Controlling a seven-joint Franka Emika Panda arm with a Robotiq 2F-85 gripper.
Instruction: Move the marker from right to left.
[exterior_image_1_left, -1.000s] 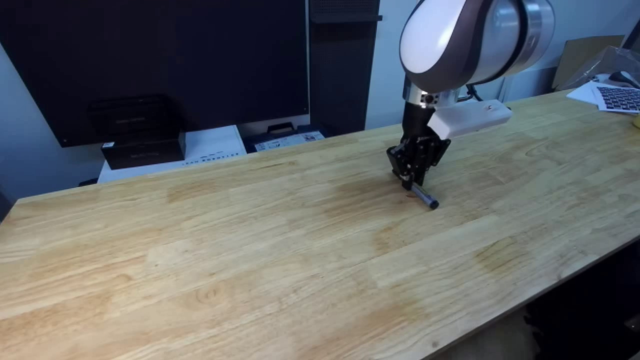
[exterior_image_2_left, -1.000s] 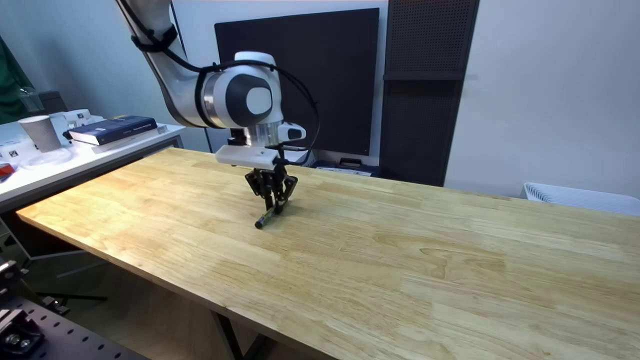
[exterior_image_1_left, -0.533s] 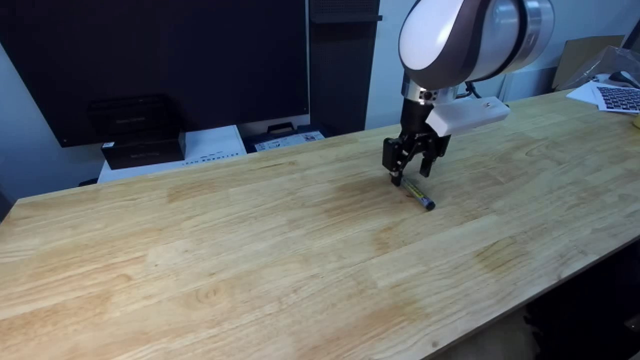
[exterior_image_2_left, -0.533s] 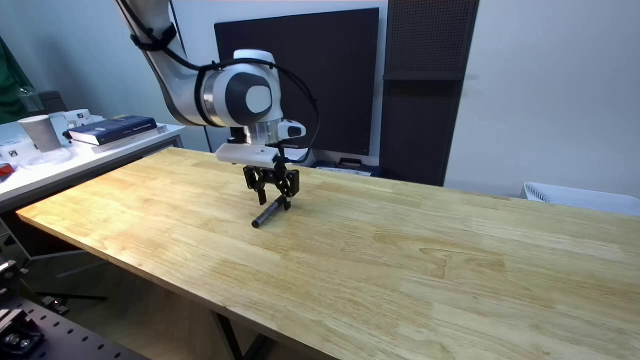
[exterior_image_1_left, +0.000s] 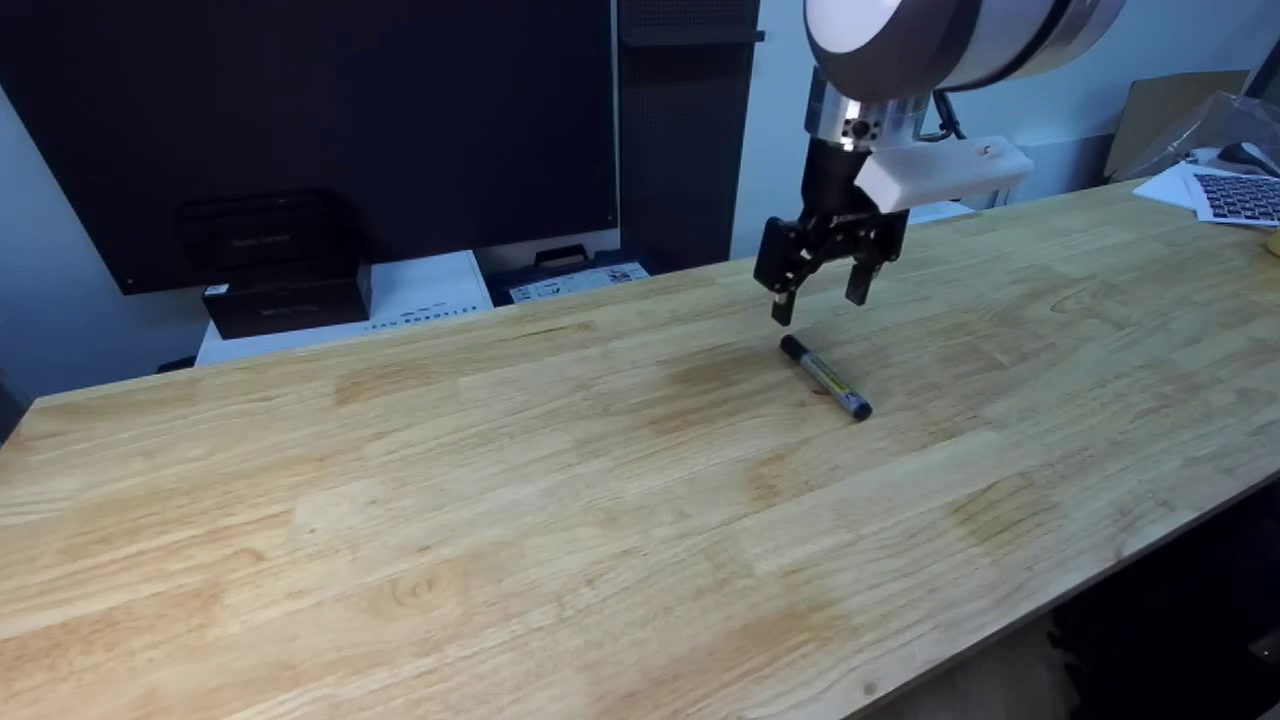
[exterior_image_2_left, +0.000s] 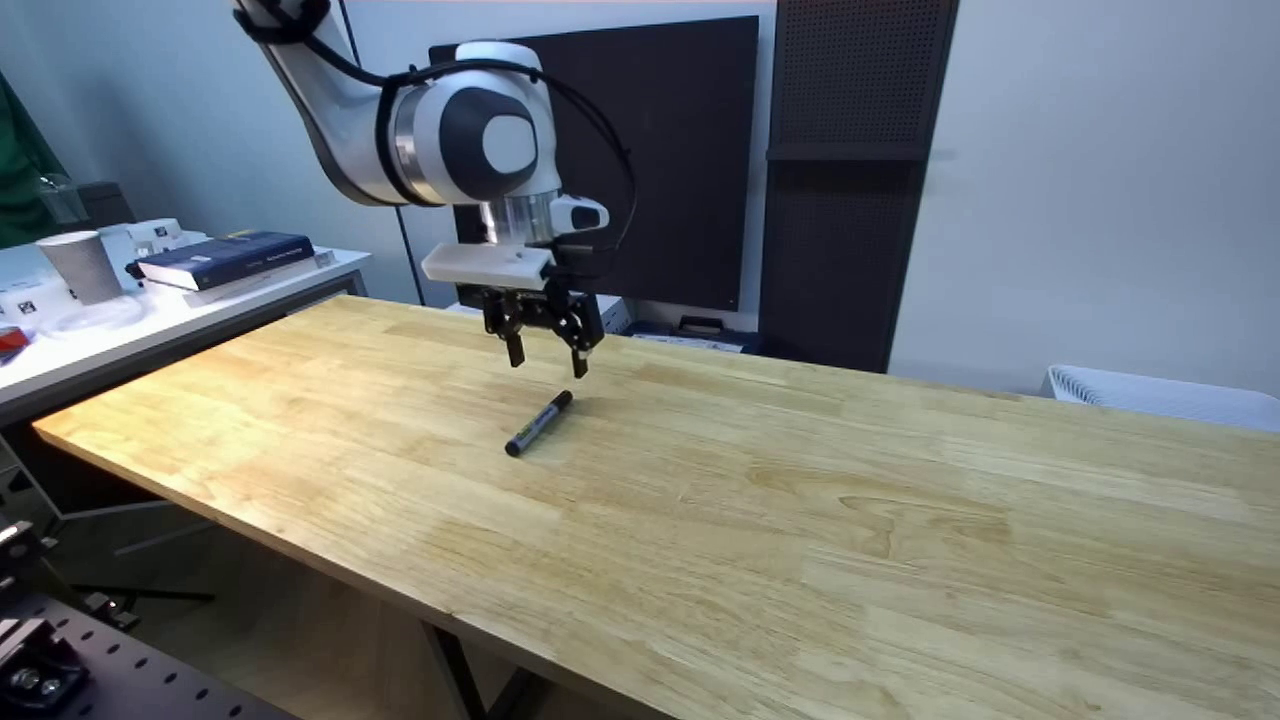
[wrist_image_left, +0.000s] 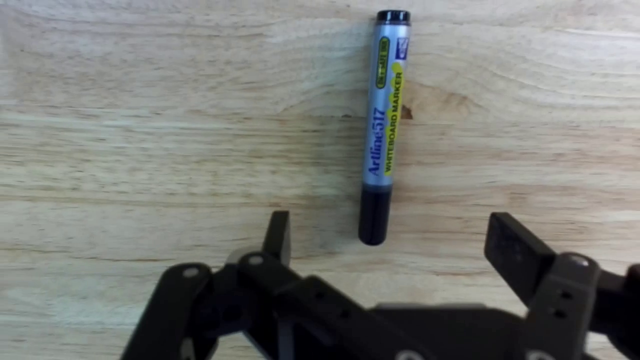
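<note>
The gripper (exterior_image_1_left: 820, 308) has let go of the marker (exterior_image_1_left: 828, 379) and gone up.
One second ago its fingers (exterior_image_2_left: 516, 350) were pinched together at one end of the marker, low by the table (exterior_image_1_left: 500, 500); half a second ago they had come apart but were still down there. Now they are spread wider, up above the marker and apart from it. In both exterior views the arm (exterior_image_2_left: 480, 140) has gone up too. In an exterior view the marker's black cap (exterior_image_1_left: 793, 347), which was hidden behind a finger, now shows.

One marker (wrist_image_left: 384, 127), one robot arm (exterior_image_2_left: 480, 145), one gripper (exterior_image_1_left: 820, 308), one wooden table (exterior_image_1_left: 500, 520), one grey cup (exterior_image_2_left: 82, 268), one blue book (exterior_image_2_left: 225, 262).
</note>
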